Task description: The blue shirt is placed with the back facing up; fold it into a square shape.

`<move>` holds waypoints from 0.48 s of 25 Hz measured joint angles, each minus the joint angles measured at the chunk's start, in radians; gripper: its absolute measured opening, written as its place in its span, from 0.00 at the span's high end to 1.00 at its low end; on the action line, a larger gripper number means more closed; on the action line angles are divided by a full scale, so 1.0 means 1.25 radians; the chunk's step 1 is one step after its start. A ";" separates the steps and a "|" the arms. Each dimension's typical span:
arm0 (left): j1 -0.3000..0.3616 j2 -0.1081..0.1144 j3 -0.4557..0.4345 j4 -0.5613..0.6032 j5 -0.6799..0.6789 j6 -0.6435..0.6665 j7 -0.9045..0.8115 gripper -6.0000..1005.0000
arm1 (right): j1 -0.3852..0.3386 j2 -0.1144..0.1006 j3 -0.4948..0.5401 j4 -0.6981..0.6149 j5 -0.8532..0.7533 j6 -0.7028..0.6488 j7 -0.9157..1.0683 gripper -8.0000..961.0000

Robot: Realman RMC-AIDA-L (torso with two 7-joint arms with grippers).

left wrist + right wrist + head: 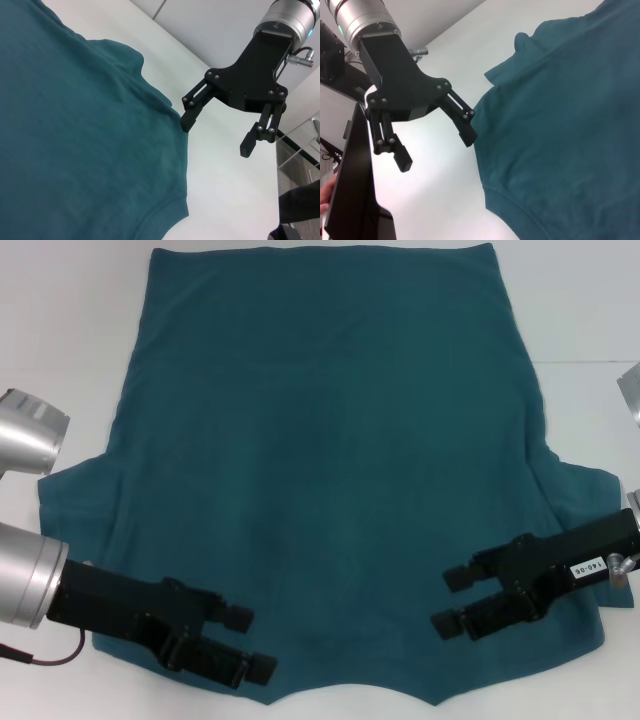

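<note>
Left gripper (250, 643): jaws parted wide, nothing held; poised over the shirt's near corner at about 7 o'clock in the head view, fingertips pointing inward toward the garment's centre line.

Right gripper (452, 602): jaws likewise spread, empty; over the near corner at about 4 o'clock, pointing inward and facing its partner.

Blue shirt (330, 460): spread flat, plain side up, covering most of the white table (70, 310). Short sleeves jut out at 9 and 3 o'clock; hem at 12 o'clock; curved neckline at 6 o'clock, nearest the robot.

Handling, by judgement: light, limp cotton; will drape, crease and drag if lifted by one point. Not fragile, not slippery. Best pinched at the edges by the shoulders, both sides together, taking a small bunch of cloth off the table.
</note>
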 joint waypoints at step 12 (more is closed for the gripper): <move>0.000 0.001 -0.008 0.000 -0.001 -0.001 -0.005 0.08 | -0.003 -0.001 0.007 -0.001 0.000 0.004 0.005 0.08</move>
